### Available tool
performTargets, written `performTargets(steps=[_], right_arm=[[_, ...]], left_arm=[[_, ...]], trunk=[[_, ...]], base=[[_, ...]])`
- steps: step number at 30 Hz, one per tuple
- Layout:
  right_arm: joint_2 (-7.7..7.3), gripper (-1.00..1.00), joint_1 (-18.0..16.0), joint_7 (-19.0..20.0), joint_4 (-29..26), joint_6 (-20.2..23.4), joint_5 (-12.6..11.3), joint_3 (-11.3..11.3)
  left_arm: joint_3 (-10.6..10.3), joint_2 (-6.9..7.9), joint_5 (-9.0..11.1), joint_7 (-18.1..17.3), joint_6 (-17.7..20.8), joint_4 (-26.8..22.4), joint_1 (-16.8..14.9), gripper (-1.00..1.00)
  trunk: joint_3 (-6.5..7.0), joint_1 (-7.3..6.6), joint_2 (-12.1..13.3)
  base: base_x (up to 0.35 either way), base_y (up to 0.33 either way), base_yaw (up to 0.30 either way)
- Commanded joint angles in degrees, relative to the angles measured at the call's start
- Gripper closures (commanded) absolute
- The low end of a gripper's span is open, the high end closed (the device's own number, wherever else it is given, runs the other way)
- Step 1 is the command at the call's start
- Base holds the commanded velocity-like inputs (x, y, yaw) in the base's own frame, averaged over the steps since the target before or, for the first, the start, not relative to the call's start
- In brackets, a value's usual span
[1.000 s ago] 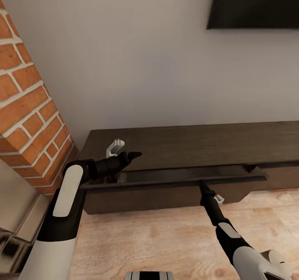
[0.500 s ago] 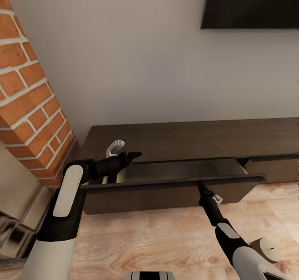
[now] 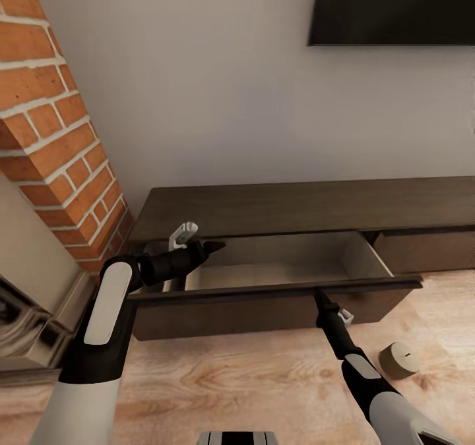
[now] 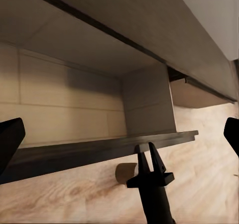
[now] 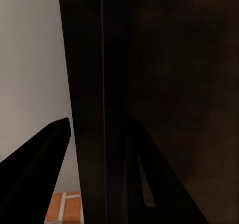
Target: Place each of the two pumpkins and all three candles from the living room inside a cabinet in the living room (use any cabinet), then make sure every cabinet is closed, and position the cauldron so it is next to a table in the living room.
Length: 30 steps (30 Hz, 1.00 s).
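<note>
A: Starting at your left, what's there?

B: A brick column (image 3: pixel 56 142), then your left gripper (image 3: pixel 214 245) hanging over the open drawer's left end, fingers spread wide apart.

A: And the cabinet (image 3: pixel 297 207)?

B: Against the wall, one drawer (image 3: pixel 277 285) pulled out, its pale inside bare.

A: My right gripper (image 3: pixel 319 295)?

B: Clamped on that drawer's front edge, one finger either side.

A: Further right?

B: One candle (image 3: pixel 398 358) standing on the wooden floor (image 3: pixel 251 379), near the drawer's right corner.
</note>
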Motion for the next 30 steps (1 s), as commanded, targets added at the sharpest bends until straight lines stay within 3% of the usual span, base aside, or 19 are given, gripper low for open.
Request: performTargets(steps=[1, 30], right_arm=[[-0.05, 1.0, -0.04, 0.26, -1.59, 0.3, -1.14, -1.56], [-0.05, 1.0, -0.07, 0.18, -1.59, 0.3, -0.97, -1.56]], left_arm=[[0.02, 0.01, 0.01, 0.02, 0.0, -0.03, 0.02, -1.0], [0.09, 0.02, 0.06, 0.02, 0.01, -0.03, 0.01, -1.0]], trunk=[[0.0, -0.01, -0.01], [0.0, -0.01, -0.01]], base=[[-0.164, 0.0, 0.0], [-0.052, 0.0, 0.0]])
